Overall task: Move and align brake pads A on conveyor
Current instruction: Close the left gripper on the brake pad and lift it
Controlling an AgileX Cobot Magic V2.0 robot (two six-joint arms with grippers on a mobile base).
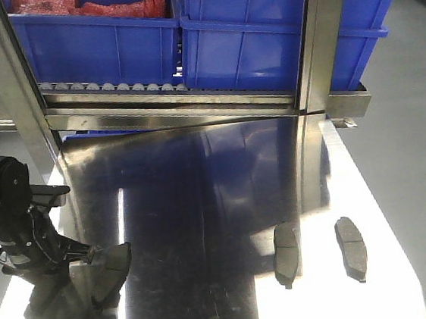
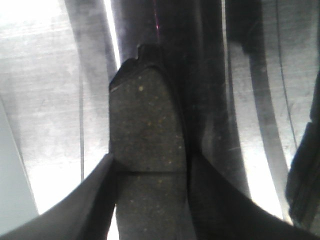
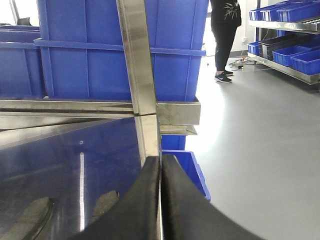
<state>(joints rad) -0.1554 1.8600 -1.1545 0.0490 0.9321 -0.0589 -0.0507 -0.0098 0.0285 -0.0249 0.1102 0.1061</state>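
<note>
Jaws of the left gripper (image 2: 150, 167) clamp a brake pad (image 2: 145, 120) low at the steel table's (image 1: 200, 184) left side; right gripper (image 3: 160, 165) jaws pressed together, empty; second pad (image 1: 286, 252) and third pad (image 1: 352, 246) lie flat toward its right

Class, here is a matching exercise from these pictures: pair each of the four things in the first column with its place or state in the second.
1 left pincer
2 right pincer
3 blue plastic bins
4 rightmost flat dark grey brake pad

A on the steel roller rack
B shut, holding nothing
C lying loose on the shiny steel tabletop
D shut on a second dark grey brake pad

Pairs: 1-D, 2-B, 3-A, 4-C.
</note>
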